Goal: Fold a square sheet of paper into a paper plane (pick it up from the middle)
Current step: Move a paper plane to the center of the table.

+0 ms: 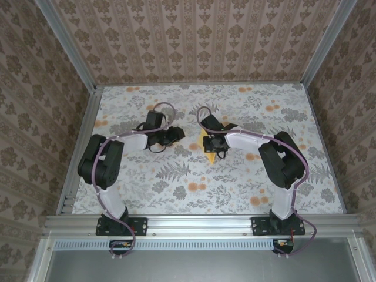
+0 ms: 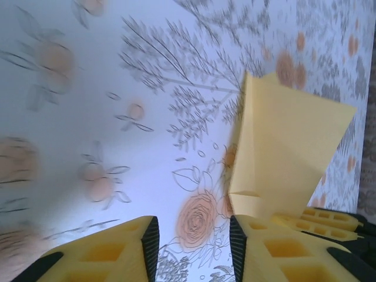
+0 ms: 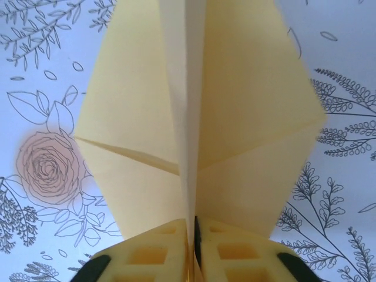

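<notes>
The square sheet of paper is folded into a yellow-orange paper plane (image 3: 135,106) with a centre crease and two slanted wings. My right gripper (image 3: 194,235) is shut on the upright centre crease, and the wings spread out to both sides above the cloth. From above, the paper plane (image 1: 207,140) shows at mid-table under my right gripper (image 1: 215,147). My left gripper (image 1: 175,136) stands just left of it. In the left wrist view the left gripper (image 2: 194,241) is open with only cloth between its fingers. The paper plane (image 2: 288,147) rises to the right of them, beside the right finger (image 2: 264,247).
A grey floral cloth (image 1: 176,188) with small orange flowers covers the table. Aluminium rails (image 1: 194,222) frame its near edge and sides, and patterned walls (image 1: 194,41) enclose the back and both sides. Both arms reach inward toward the middle.
</notes>
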`<state>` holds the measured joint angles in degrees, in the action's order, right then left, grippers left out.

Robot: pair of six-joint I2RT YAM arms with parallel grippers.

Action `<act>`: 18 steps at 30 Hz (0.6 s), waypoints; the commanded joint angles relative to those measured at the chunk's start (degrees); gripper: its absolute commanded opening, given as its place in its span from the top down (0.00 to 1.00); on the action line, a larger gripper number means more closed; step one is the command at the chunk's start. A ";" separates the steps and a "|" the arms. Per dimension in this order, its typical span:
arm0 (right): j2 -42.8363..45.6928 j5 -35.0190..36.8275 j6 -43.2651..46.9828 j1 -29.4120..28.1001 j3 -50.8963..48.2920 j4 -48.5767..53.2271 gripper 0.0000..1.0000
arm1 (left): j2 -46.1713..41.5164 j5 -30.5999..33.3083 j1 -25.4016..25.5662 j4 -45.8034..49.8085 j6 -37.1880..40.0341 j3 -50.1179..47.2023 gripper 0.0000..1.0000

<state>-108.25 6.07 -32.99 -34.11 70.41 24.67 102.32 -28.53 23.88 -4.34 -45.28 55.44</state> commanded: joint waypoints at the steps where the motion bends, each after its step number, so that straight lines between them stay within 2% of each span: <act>1: -1.77 4.00 0.50 -1.08 2.87 4.51 0.92 | -3.63 3.14 -1.87 4.50 1.37 -2.09 0.58; 5: -2.24 5.14 1.62 -2.38 4.71 5.74 0.94 | -6.96 7.21 -3.51 8.64 2.29 -3.64 0.49; 11: -5.18 4.53 2.76 -3.76 7.97 7.34 0.94 | -11.86 17.40 -5.71 17.12 3.09 -5.32 0.26; 18: -8.20 4.16 3.00 -4.12 10.64 8.81 0.88 | -15.26 20.77 -7.00 18.94 3.48 -7.37 0.17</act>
<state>-114.91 8.88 -31.03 -37.93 79.22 30.22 88.84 -11.00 17.12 11.64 -43.05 48.69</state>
